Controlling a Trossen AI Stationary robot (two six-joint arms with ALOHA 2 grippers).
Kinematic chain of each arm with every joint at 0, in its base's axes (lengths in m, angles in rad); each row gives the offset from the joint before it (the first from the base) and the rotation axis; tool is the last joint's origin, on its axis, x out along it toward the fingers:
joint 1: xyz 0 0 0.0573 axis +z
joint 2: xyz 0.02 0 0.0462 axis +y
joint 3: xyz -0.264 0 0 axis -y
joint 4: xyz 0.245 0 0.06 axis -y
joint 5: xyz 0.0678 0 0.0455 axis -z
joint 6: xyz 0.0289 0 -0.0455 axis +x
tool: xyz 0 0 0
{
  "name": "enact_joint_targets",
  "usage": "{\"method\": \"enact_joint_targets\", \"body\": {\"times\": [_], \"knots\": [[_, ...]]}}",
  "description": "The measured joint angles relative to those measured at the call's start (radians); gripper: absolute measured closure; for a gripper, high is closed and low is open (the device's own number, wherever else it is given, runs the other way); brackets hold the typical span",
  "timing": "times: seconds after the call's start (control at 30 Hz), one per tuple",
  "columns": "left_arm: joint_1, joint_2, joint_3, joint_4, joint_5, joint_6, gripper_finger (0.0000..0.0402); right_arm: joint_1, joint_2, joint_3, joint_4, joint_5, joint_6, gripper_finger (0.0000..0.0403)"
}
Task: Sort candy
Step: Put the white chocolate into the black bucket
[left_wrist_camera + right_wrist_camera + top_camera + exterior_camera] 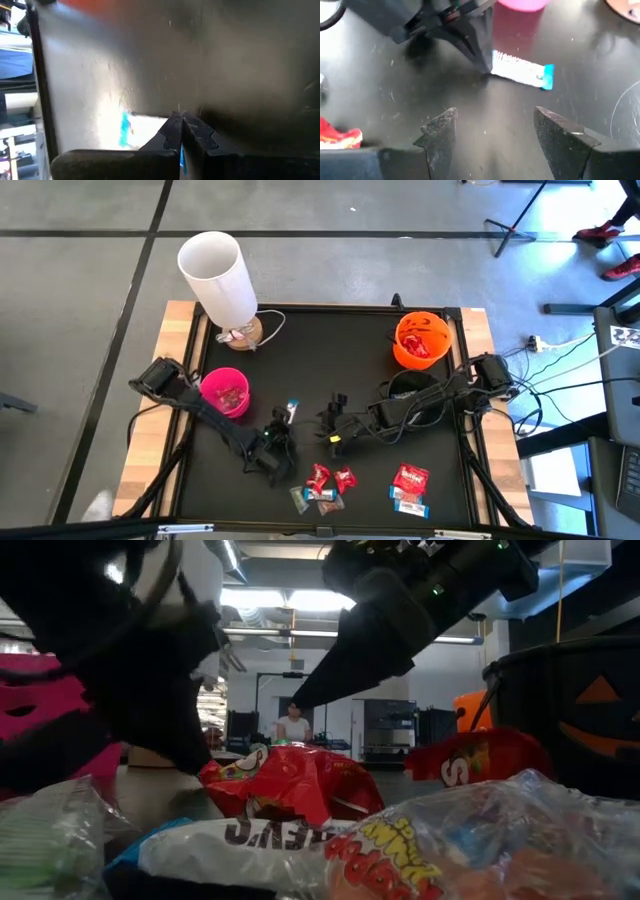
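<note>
Shut over but not holding end of blue-and-white candy (522, 73) on worktop (330, 350) mid-left near pink bowl (226, 391): left tool (484, 64), fingers pressed together. Right tool (495, 137) spread, just beside, not touching. Rest of candy (330, 485) at front edge. Left wrist view mostly blur.

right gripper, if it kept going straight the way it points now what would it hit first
Likely the blue-and-white candy on the black mat: it lies straight ahead of the open right gripper, with the shut left gripper over its near end, not holding it. Beyond it stands the pink bowl. Depth is hard to judge.
</note>
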Motion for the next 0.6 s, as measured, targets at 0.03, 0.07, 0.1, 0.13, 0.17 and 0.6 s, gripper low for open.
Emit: {"method": "enact_joint_targets", "body": {"times": [0.03, 0.07, 0.1, 0.13, 0.17, 0.6], "knots": [[-0.003, 0.0, 0.016, -0.008, -0.001, -0.002, 0.0401, 0.0, 0.0, 0.0, 0.011, 0.0, -0.003, 0.0145], [-0.004, -0.002, 0.028, -0.01, -0.005, -0.004, 0.0401, 0.0, 0.001, 0.0, 0.021, 0.0, -0.008, 0.0145], [-0.005, -0.003, 0.037, -0.018, -0.009, -0.006, 0.0401, 0.0, 0.002, 0.0, 0.027, 0.0, -0.022, 0.0145], [-0.008, -0.003, 0.044, -0.032, -0.02, -0.007, 0.0401, 0.0, 0.002, 0.0, 0.027, 0.0, -0.03, 0.0145], [-0.011, -0.003, 0.051, -0.045, -0.027, -0.006, 0.0401, 0.0, 0.002, 0.0, 0.027, 0.0, -0.038, 0.0145], [-0.029, -0.005, 0.155, -0.118, -0.044, 0.0, 0.0401, 0.0, 0.004, 0.0, 0.042, 0.019, -0.101, 0.0145]]}}
